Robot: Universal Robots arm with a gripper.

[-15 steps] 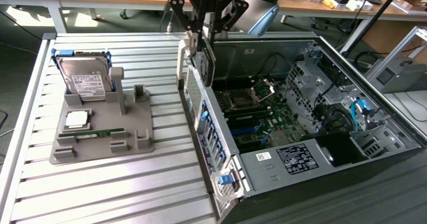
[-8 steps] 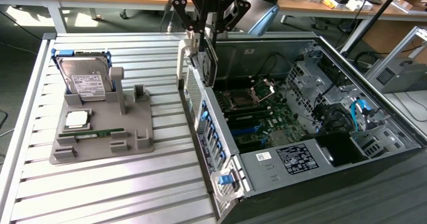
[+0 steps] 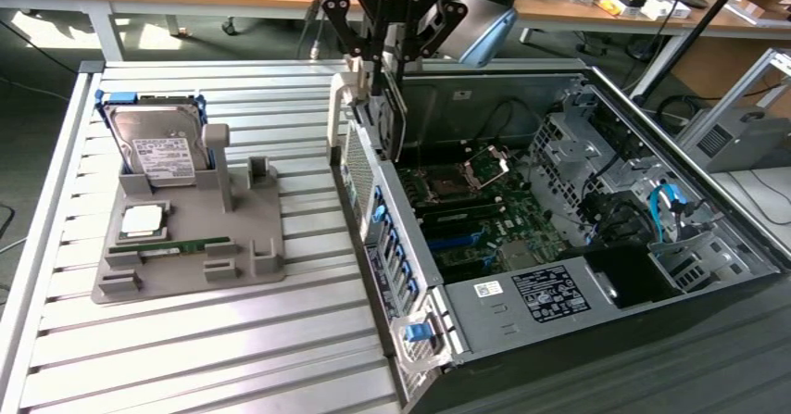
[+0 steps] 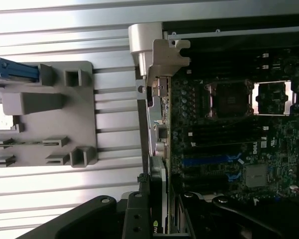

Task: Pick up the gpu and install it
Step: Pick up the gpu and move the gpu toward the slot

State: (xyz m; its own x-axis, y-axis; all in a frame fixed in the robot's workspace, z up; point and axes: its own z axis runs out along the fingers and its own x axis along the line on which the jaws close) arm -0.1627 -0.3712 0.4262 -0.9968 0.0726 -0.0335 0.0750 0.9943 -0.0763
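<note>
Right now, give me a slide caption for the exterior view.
End effector holding the gpu upright over the open computer case, beside a gray tray carrying a hard drive.

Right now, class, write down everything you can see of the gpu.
The gpu is a thin, flat, dark card, upright and seen almost edge-on. The end effector clamps its upper part. It hangs by the rear wall of the open computer case. The wrist view shows a silvery metal strip along it. Whether its lower edge touches the case cannot be told.
</note>
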